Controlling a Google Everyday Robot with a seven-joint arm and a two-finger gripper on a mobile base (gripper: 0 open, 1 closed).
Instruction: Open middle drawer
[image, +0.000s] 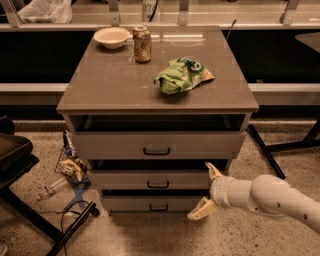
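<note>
Grey desk (110, 75), three drawers stacked under the top.
The tool (207, 191) is seen spread wide at the middle drawer's (125, 179) right end, apart from its black handle (158, 185).

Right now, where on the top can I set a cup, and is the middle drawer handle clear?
Bare: the top's front left, in front of bowl and can, left of the bag; also the back right corner. Crowded: back left. The middle drawer handle is clear; the open gripper hovers at that drawer's right end.
</note>
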